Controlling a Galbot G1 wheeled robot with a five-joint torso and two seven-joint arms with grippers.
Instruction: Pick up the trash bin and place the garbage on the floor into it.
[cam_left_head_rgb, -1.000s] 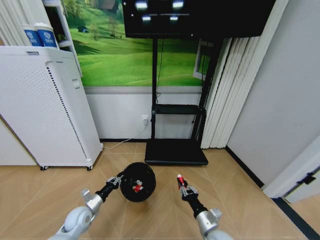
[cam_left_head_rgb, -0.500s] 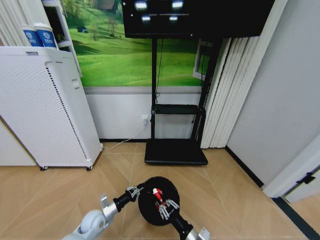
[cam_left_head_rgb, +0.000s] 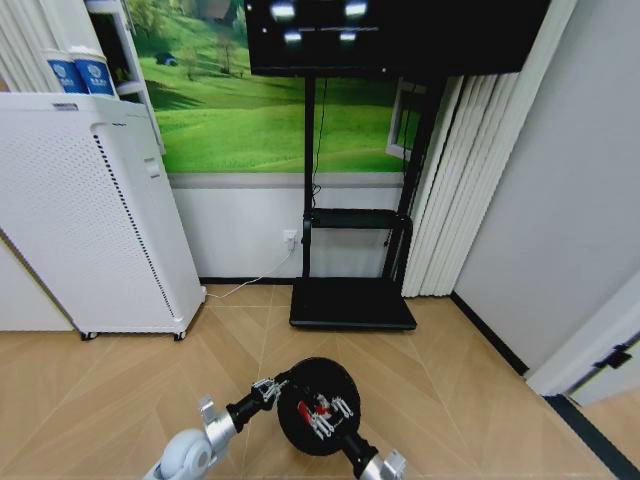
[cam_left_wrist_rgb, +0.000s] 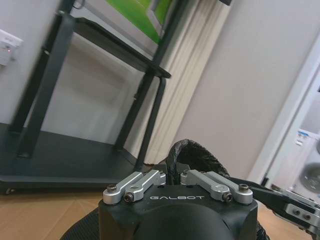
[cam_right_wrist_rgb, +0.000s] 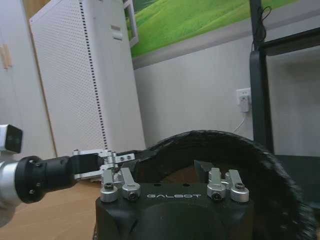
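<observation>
The black trash bin (cam_left_head_rgb: 300, 425) hangs just above the floor (cam_left_head_rgb: 110, 400) in front of me, its mouth facing the head camera. My left gripper (cam_left_head_rgb: 270, 388) is shut on its rim; the left wrist view shows that rim (cam_left_wrist_rgb: 192, 150) between the fingers. My right gripper (cam_left_head_rgb: 327, 413) sits over the bin's mouth with its jaws spread. A small red-and-white piece of garbage (cam_left_head_rgb: 320, 406) lies in the mouth by its fingertips. In the right wrist view the bin's rim (cam_right_wrist_rgb: 225, 142) curves ahead, with the left gripper (cam_right_wrist_rgb: 111, 161) clamped on it.
A tall white perforated unit (cam_left_head_rgb: 90, 220) stands at the left with blue-and-white cups (cam_left_head_rgb: 80, 72) on top. The black screen stand's base (cam_left_head_rgb: 350, 302) lies straight ahead by the wall. White vertical blinds (cam_left_head_rgb: 450, 190) and a wall close the right side.
The left gripper has carried the bin rightward and nearer. The right gripper swung left with the red wrapper to the bin's mouth, then sank a little and spread its jaws.
</observation>
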